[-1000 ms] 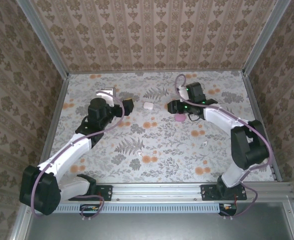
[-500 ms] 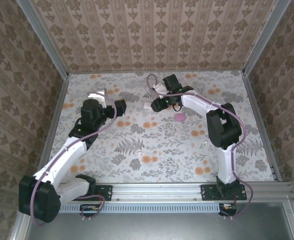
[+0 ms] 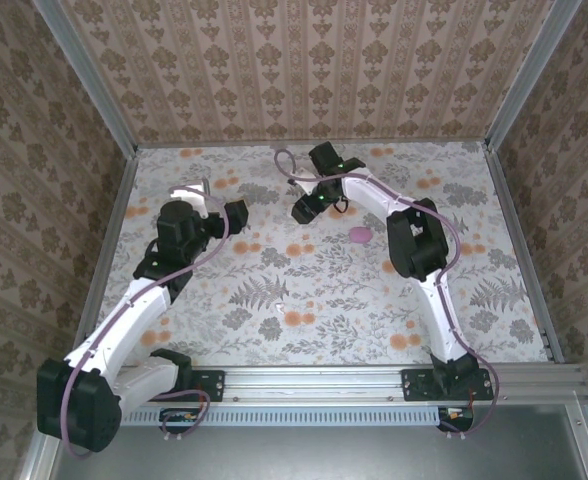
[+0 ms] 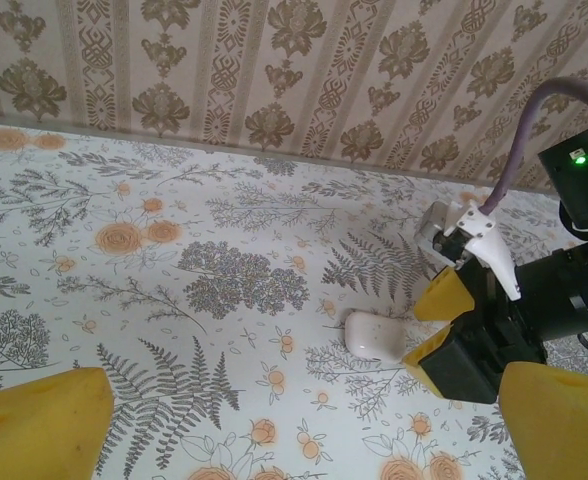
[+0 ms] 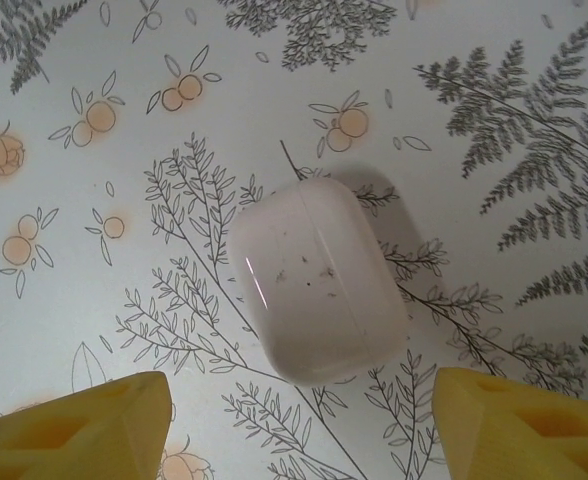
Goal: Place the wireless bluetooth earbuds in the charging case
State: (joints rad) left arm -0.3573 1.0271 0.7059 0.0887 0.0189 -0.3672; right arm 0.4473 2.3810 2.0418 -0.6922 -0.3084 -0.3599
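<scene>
A white charging case (image 5: 319, 280) lies shut on the flower-printed table, just ahead of my right gripper's (image 5: 299, 440) open yellow fingers and not between them. In the left wrist view the same case (image 4: 372, 335) lies flat with the right gripper (image 4: 414, 336) right next to it, a finger tip at either corner. My left gripper (image 4: 299, 440) hangs wide open and empty, a short way left of the case. From above, the right gripper (image 3: 304, 206) covers the case and the left gripper (image 3: 236, 215) faces it. A tiny white earbud (image 3: 274, 311) lies mid-table.
A pink pebble-like case (image 3: 359, 235) lies to the right of the right gripper. Patterned walls (image 3: 304, 70) close the table at the back and sides. A metal rail (image 3: 324, 382) runs along the near edge.
My right arm has swung left from the pink case to the white case, and its jaws have widened. My left arm has drawn back a little to the left.
</scene>
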